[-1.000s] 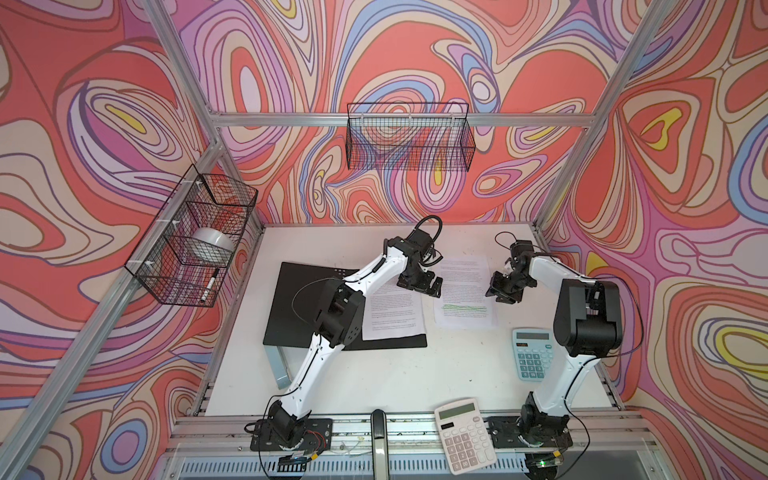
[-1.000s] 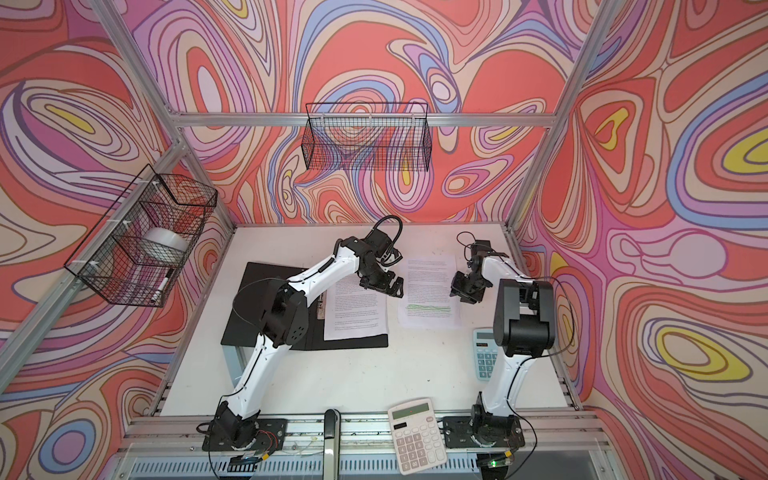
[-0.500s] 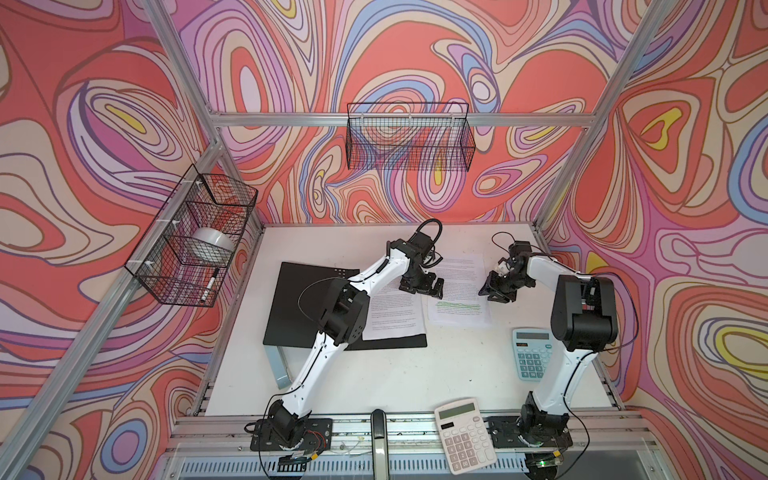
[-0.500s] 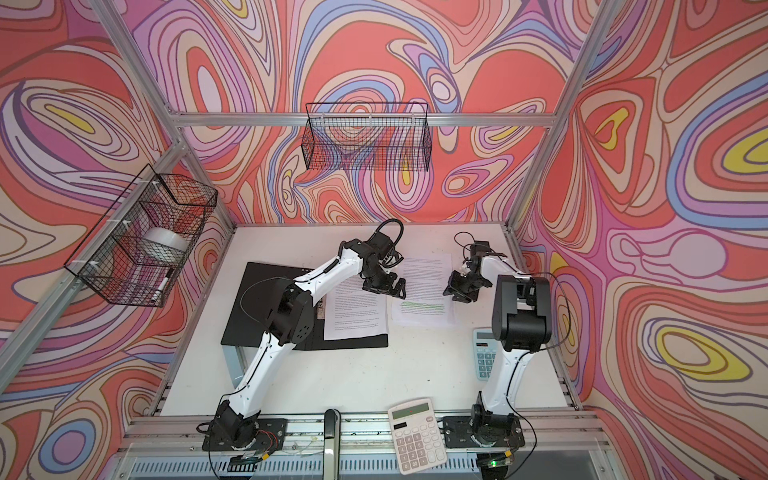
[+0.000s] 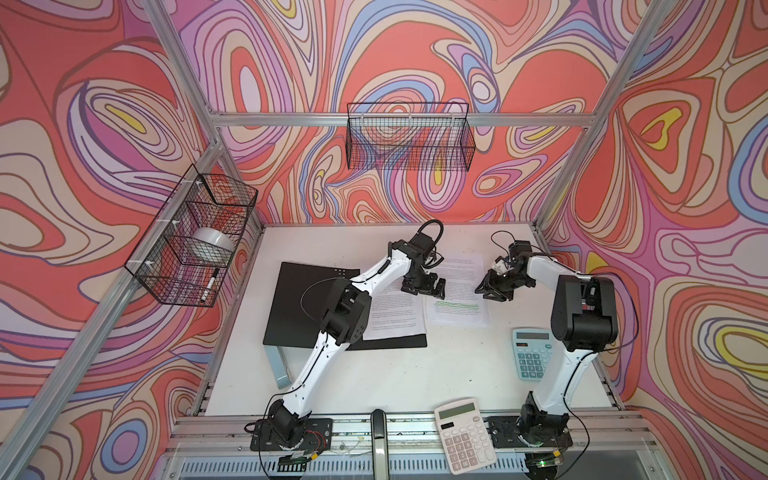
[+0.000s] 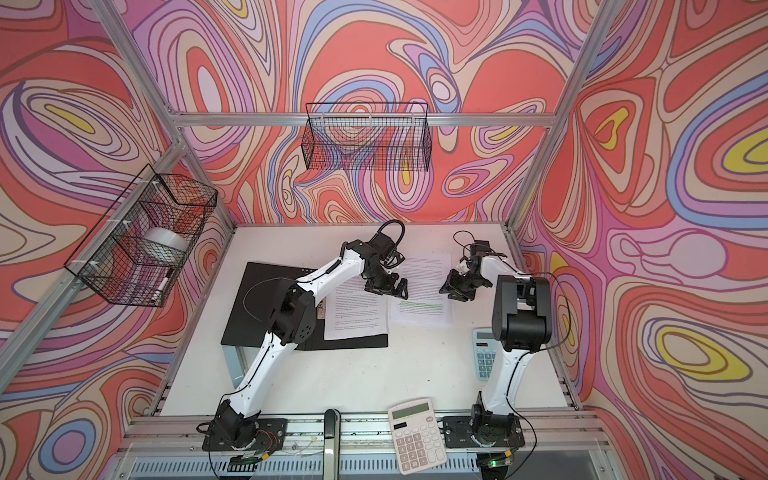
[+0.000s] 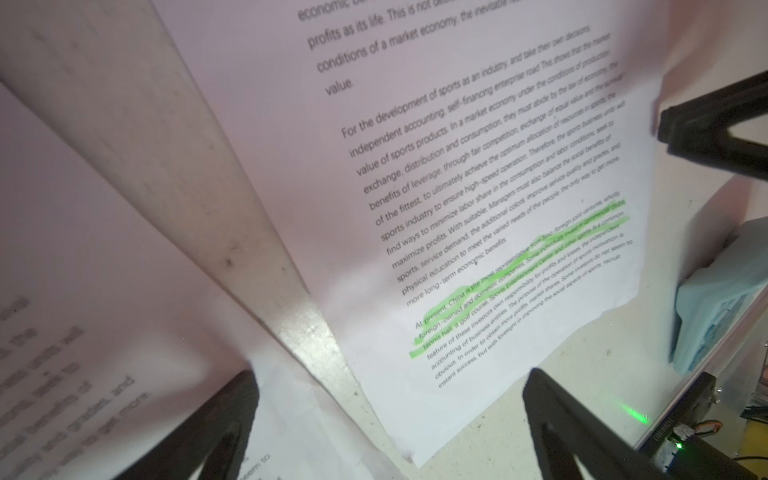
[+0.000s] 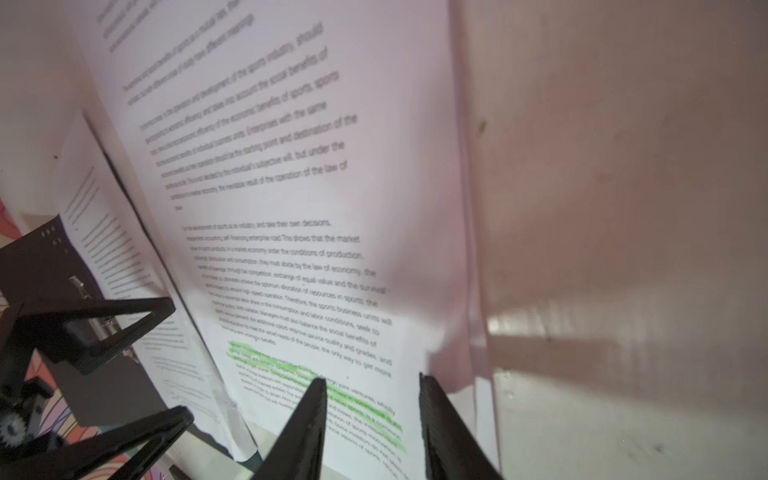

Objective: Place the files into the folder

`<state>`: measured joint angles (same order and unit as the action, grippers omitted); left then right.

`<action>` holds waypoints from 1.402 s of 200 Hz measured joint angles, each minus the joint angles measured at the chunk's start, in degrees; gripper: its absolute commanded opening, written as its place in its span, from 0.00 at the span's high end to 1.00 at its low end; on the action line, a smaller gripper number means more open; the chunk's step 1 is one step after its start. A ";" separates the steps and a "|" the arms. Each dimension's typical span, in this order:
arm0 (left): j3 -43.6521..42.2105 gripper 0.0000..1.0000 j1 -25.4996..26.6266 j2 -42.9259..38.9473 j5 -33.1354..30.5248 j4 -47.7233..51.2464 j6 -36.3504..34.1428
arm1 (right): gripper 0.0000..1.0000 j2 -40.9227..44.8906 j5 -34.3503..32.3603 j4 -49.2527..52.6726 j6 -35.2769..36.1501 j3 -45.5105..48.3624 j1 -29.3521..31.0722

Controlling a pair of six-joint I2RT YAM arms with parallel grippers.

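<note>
The folder (image 5: pixel 299 307) lies open at 9 o'clock of the highlighted sheet (image 5: pixel 457 313), whose long axis runs 12 to 6. Your left tool (image 5: pixel 427 290), jaws wide, stands at its 9 o'clock edge; the right tool (image 5: pixel 492 291), partly open, empty, at 3 o'clock.

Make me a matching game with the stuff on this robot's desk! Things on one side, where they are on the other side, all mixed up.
Things:
1. green-highlighted sheet
2. light blue calculator
3. white calculator
4. roll of tape

Places:
A. in the wire basket on the left wall
B. on the front rail
C. on the table beside the right arm
D. on the table, next to the open folder

Pairs: 1-D, 2-C, 3-B, 4-A
</note>
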<state>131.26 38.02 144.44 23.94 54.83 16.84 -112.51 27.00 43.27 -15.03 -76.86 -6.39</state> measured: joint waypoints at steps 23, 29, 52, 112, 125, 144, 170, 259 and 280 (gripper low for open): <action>0.00 0.00 0.59 0.00 0.55 0.00 0.20 | 0.60 1.38 -4.72 -0.02 -0.74 0.07 -0.09; 0.00 0.00 0.79 0.00 0.68 0.00 0.22 | 0.60 1.55 -5.44 -0.04 -0.87 0.07 -0.17; 0.00 0.00 1.38 0.00 0.72 0.00 0.35 | 0.60 1.49 -6.84 -0.04 -1.14 0.07 -0.35; 0.00 0.00 2.03 0.02 0.00 0.00 0.33 | 0.60 0.72 -4.68 -0.87 -1.09 0.07 -0.35; 0.00 0.00 2.21 0.07 0.02 0.02 0.33 | 0.60 0.44 -3.72 -1.09 -1.03 0.07 -0.35; 0.02 0.00 2.51 0.31 0.04 -0.15 0.35 | 0.60 0.17 -2.47 -1.14 -0.68 0.07 -0.33; 0.15 0.00 2.86 0.42 0.07 -0.22 0.35 | 0.60 -0.28 -0.37 -1.09 -0.22 0.07 -0.35; 0.31 0.00 3.30 0.46 0.28 -0.22 0.35 | 0.60 -0.72 0.33 -0.17 0.13 0.07 -0.33; 0.31 0.00 3.30 0.46 0.26 -0.22 0.35 | 0.59 0.66 -4.76 1.03 -0.66 0.74 -0.35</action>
<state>131.57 41.32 144.90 24.21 54.61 17.19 -111.85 22.24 44.29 -15.68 -76.12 -6.74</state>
